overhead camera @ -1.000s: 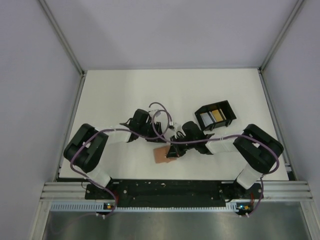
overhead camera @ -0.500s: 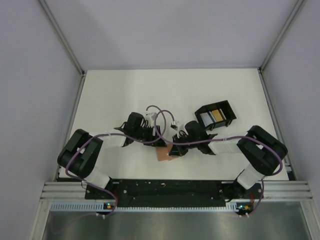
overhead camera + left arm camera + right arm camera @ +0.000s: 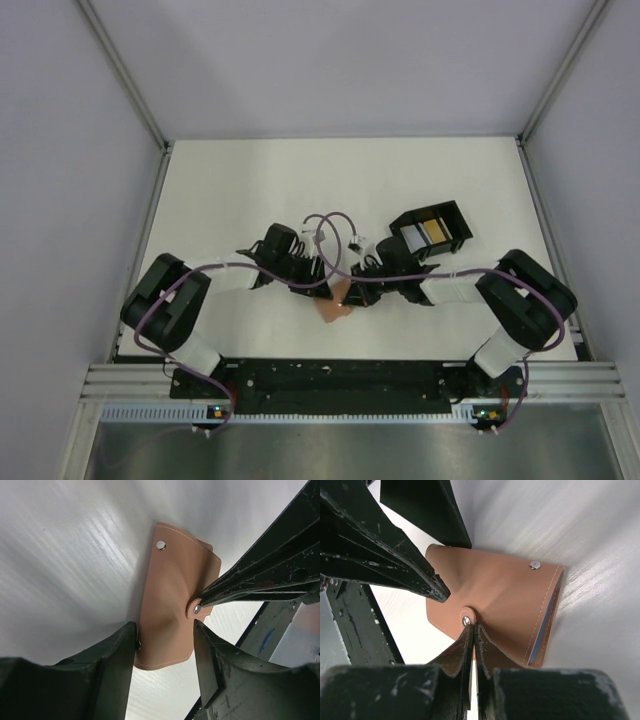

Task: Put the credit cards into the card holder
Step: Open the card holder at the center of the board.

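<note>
Pinching card holder point(image 3: 496, 594) tab — right gripper point(image 3: 472, 631)

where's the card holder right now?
Top view: the card holder sits at the front centre of the table, between the arms. The right end effector pinches its snap tab; the left end effector straddles its end.
</note>
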You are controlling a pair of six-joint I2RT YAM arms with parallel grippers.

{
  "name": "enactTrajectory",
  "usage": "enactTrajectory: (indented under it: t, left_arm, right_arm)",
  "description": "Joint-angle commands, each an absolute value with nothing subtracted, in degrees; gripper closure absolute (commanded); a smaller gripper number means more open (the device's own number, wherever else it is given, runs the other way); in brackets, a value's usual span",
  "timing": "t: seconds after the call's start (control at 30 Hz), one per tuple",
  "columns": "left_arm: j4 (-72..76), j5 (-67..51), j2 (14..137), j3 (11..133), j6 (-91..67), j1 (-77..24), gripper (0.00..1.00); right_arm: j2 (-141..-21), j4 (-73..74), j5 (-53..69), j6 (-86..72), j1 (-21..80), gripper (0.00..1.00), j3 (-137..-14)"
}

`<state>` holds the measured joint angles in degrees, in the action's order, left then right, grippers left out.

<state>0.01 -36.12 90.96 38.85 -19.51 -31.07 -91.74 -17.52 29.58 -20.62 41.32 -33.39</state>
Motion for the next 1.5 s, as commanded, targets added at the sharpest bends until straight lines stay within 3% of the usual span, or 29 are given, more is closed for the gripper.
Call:
enactTrajectory:
  t: [0.0, 0.03, 0.27, 0.4, 0.57, 0.73, 0.83, 1.0, 1.2, 1.33, 1.47]
  left_arm:
    - [-5.7, -35.8, 94.9, 39.2, -18.0, -34.0, 0.49]
    - [-5.8, -35.9, 95.4, 39.5, -18.0, -34.4, 0.52]
    - [-6.2, -35.2, 96.9, 40.8, -17.7, -35.3, 1.00]
    - [-7.8, -33.1, 97.4, 42.6, -16.7, -35.3, 1.00]
    - [-6.5, -31.6, 96.9, 43.2, -18.0, -35.3, 1.00]
    - [-6.8, -28.3, 96.6, 43.4, -18.8, -35.3, 1.00]
    - [-5.8, -27.0, 96.1, 43.0, -19.8, -35.2, 1.00]
    - [-3.9, -26.9, 95.9, 42.9, -21.2, -35.2, 1.00]
    - [-0.8, -25.8, 95.2, 41.7, -24.2, -35.2, 1.00]
    - [-0.4, -23.8, 94.7, 41.6, -25.8, -35.1, 1.00]
    - [-0.4, -21.0, 94.7, 41.8, -27.6, -35.1, 1.00]
  right_arm:
    - [-91.6, -16.8, 25.8, -18.9, 40.5, 1.00, -34.0]
    - [-91.7, -17.0, 26.3, -19.0, 40.5, 1.00, -33.9]
    - [-92.0, -17.2, 27.9, -18.5, 40.4, 1.00, -33.4]
    - [-92.7, -16.7, 32.9, -16.8, 40.4, 1.00, -33.9]
    - [-92.6, -12.1, 36.4, -15.4, 40.4, 0.84, -35.1]
    - [-92.7, -3.2, 36.9, -13.1, 40.4, 0.75, -37.1]
    - [-92.6, -1.5, 37.7, -12.5, 40.4, 0.76, -37.9]
    - [-95.4, -2.2, 40.2, -12.2, 40.5, 0.88, -38.3]
    - [-98.1, -8.3, 43.9, -15.1, 41.7, 0.91, -38.6]
    - [-96.6, -10.5, 44.3, -14.7, 43.5, 1.00, -38.4]
    - [-93.2, -14.0, 48.7, -13.9, 43.8, 1.00, -35.9]
